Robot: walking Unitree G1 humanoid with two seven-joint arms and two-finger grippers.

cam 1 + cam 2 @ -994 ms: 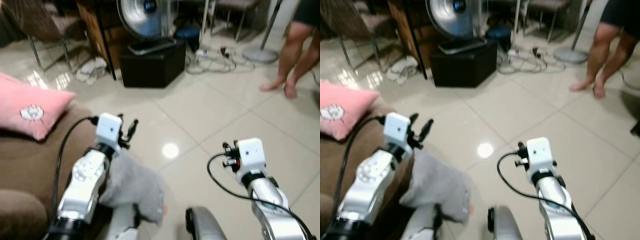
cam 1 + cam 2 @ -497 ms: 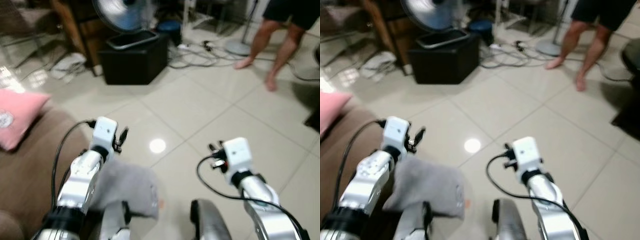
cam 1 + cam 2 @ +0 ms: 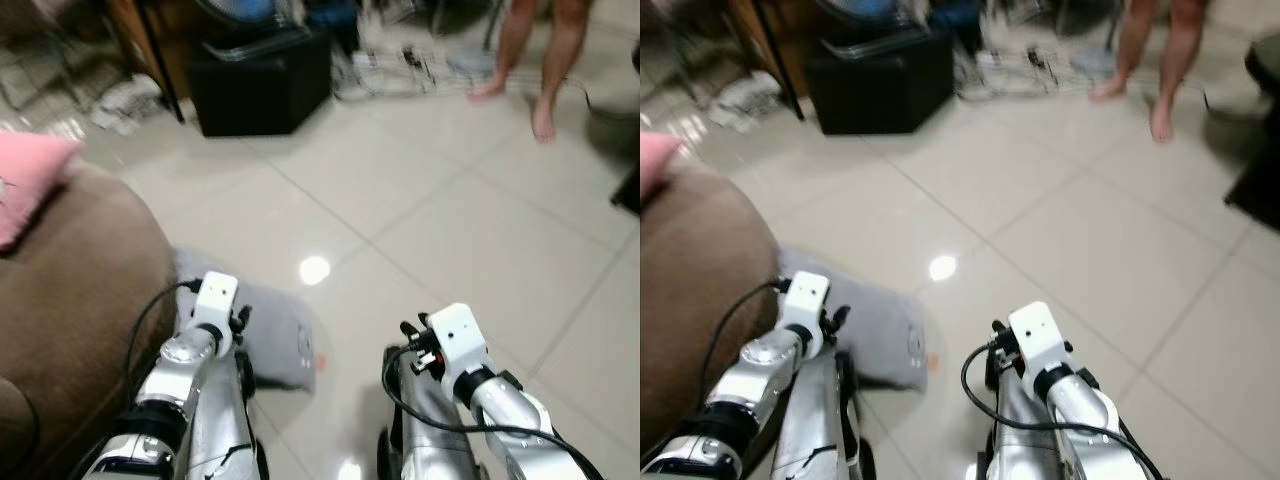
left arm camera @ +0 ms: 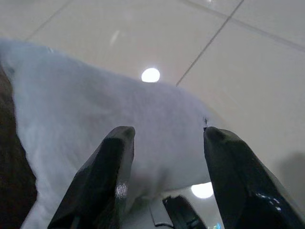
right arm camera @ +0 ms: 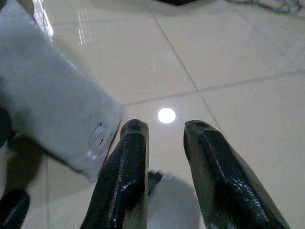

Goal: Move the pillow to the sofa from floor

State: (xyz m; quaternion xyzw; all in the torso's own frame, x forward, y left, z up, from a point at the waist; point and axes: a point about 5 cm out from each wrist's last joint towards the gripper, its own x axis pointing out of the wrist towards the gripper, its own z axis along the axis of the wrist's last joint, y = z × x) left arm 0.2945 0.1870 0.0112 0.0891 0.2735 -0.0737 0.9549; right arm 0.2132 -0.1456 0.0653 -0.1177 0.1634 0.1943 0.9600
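Pillow (image 3: 268,335) in grey lies flat on the tiled floor (image 3: 470,230), hard against the foot of the brown sofa (image 3: 70,300), with one claw hanging above it and the other beside it, both gripping nothing.
Its long axis runs from the sofa side out toward the open floor, and the corner with a small round emblem points toward the robot's right. The left claw (image 4: 164,143) hovers directly over the pillow's middle, its fingers spread wide apart and empty. The right claw (image 5: 164,131) hangs beside the pillow's emblem corner, over bare tile, fingers parted by a narrow gap and empty. A pink cushion (image 3: 25,185) rests on the sofa. Farther off stand a black box (image 3: 262,85) and a person's bare legs (image 3: 535,55).
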